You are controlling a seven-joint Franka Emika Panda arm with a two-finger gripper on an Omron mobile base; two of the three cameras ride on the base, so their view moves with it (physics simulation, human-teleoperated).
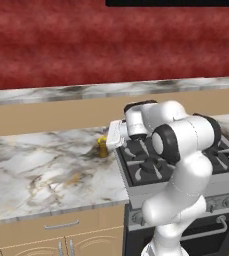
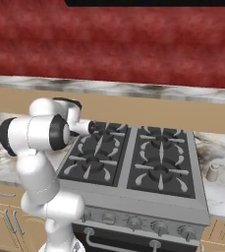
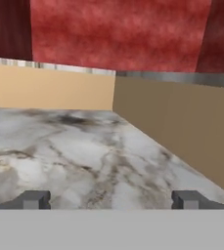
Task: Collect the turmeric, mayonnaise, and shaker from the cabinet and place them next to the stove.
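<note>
Hand view shows my claw [image 3: 111, 200] spread wide over the marble bench [image 3: 84, 146], grasping nothing. My turmeric [image 1: 102, 147] stands just left of the stove [image 1: 151, 165].

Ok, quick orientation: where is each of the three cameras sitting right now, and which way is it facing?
Left base view: behind the arm's left, facing forward-down over the counter, turmeric and stove; the arm rises lower right.
Right base view: behind its right, facing the stove and shaker; the arm rises lower left.
Hand view: on the hand, looking along the open gripper across the counter toward the corner.
Both base views share the stove.
</note>
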